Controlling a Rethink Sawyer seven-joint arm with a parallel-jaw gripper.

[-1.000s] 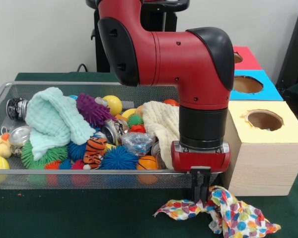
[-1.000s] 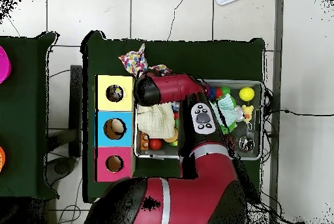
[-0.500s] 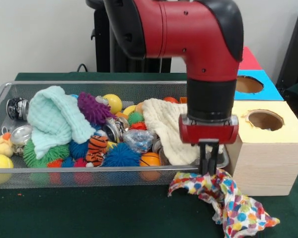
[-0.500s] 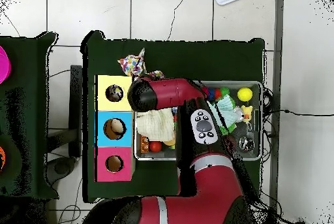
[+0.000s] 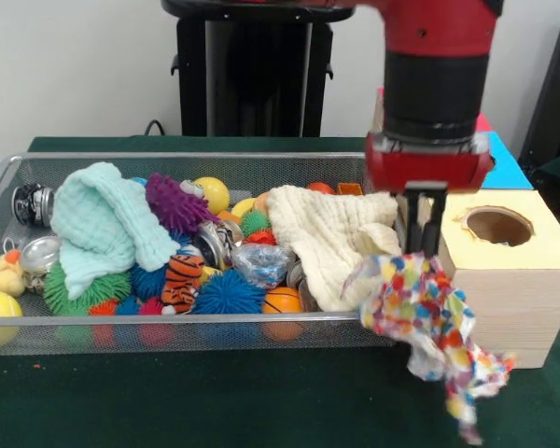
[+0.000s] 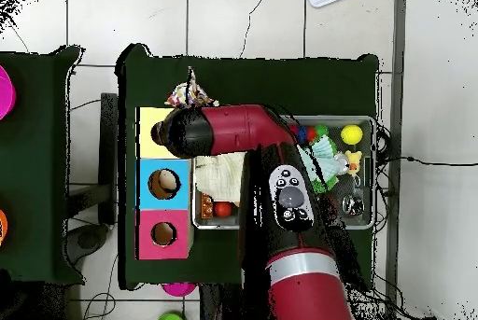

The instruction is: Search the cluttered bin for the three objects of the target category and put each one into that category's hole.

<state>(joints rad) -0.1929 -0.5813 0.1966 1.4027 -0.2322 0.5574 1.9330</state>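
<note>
While the gripper [image 5: 420, 245] hangs beside the yellow box [image 5: 532, 245], a multicoloured spotted cloth [image 5: 425, 322] is pinched between its narrowed fingers and dangles with its lower end still on the green table [image 5: 168, 397], just off the wire bin's [image 5: 168, 331] corner. From overhead, the cloth [image 6: 188, 94] is seen at the yellow box's [image 6: 147, 144] outer edge, apparently not over its hole [image 5: 497, 225]. A cream towel [image 5: 327, 238] is draped at the bin's end nearest the boxes, and a mint cloth [image 5: 98, 229] lies toward the opposite end among spiky balls.
</note>
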